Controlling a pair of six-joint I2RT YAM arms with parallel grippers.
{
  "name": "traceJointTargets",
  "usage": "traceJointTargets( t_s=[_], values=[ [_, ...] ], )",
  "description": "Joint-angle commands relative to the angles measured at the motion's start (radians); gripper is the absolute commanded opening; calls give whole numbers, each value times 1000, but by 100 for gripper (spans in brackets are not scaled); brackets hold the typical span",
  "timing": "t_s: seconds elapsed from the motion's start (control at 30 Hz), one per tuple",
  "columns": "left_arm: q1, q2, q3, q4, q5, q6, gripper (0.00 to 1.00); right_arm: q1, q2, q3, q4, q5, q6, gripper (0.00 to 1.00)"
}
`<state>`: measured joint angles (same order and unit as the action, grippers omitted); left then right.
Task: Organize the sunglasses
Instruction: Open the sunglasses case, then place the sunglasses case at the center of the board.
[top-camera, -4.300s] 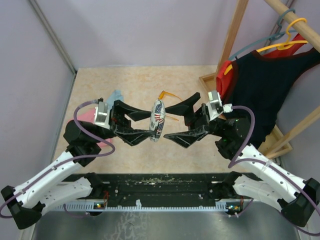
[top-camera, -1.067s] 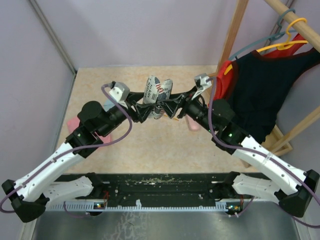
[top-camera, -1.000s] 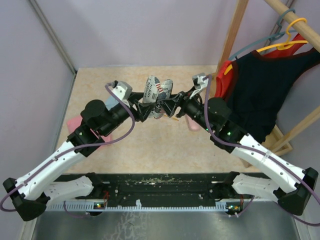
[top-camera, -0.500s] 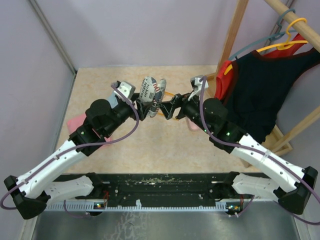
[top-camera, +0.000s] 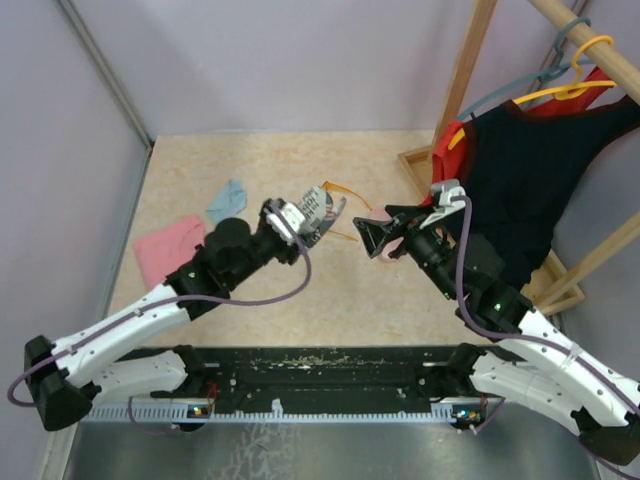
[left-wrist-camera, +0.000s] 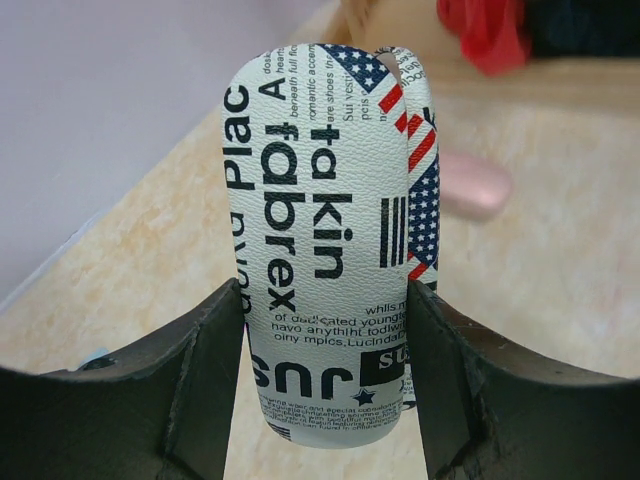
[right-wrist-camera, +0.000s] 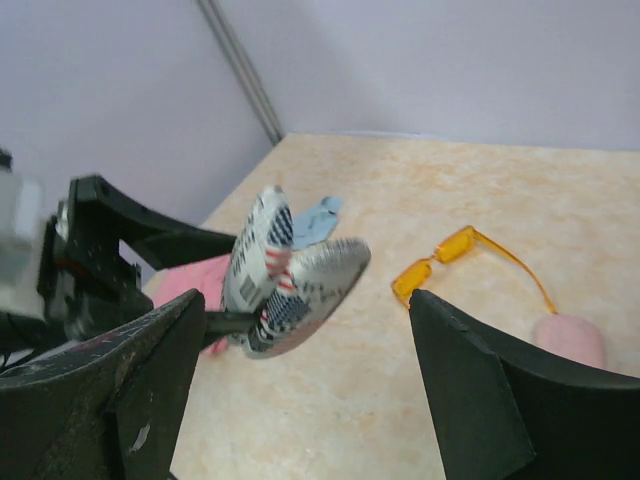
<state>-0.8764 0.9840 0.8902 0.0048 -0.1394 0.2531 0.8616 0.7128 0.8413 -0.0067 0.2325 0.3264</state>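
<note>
My left gripper (top-camera: 312, 222) is shut on one half of the black-and-white printed case (top-camera: 318, 208), held above the table; in the left wrist view the case (left-wrist-camera: 325, 240) stands upright between the fingers (left-wrist-camera: 205, 380). The right wrist view shows this case (right-wrist-camera: 290, 280) hinged open like a clamshell. My right gripper (top-camera: 374, 237) is open and empty, just right of the case. The orange translucent sunglasses (right-wrist-camera: 440, 262) lie on the table beyond it, partly visible from above (top-camera: 343, 192). The black-framed sunglasses are out of view.
A pink oblong case (right-wrist-camera: 570, 340) lies on the table by my right gripper. A pink cloth (top-camera: 165, 247) and a blue cloth (top-camera: 227, 200) lie at the left. A wooden rack (top-camera: 470, 80) with hung clothes (top-camera: 520, 170) stands at the right.
Both grippers were at the printed case. The right gripper has let go and drawn back to the right, open. The left gripper has brought the opened case lower.
</note>
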Motion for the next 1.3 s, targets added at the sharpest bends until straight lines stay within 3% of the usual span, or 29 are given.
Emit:
traceJointTargets(
  t_s=[0.0, 0.37, 0.53, 0.73, 0.93, 1.03, 1.27],
  values=[
    [-101, 97, -104, 99, -107, 283, 0, 4, -66, -40, -35, 132, -39, 82],
    [-290, 367, -292, 405, -378, 555, 2, 4, -151, -88, -100, 162, -45, 82],
    [-375, 511, -381, 733, -567, 797, 1, 4, -152, -101, -111, 154, -35, 81],
    [-438, 764, -477, 1312, -688, 1105, 1, 4, -152, -108, -116, 143, -29, 81],
    [-482, 1003, -493, 1777, -712, 1349, 25, 5, -148, -107, -122, 128, -27, 81],
    [-504, 1046, -491, 1782, -710, 1326, 28, 4, -144, -104, -125, 123, -27, 81],
    [-529, 1024, -501, 1675, -707, 1203, 45, 4, -139, -99, -129, 120, -30, 81]
  ],
)
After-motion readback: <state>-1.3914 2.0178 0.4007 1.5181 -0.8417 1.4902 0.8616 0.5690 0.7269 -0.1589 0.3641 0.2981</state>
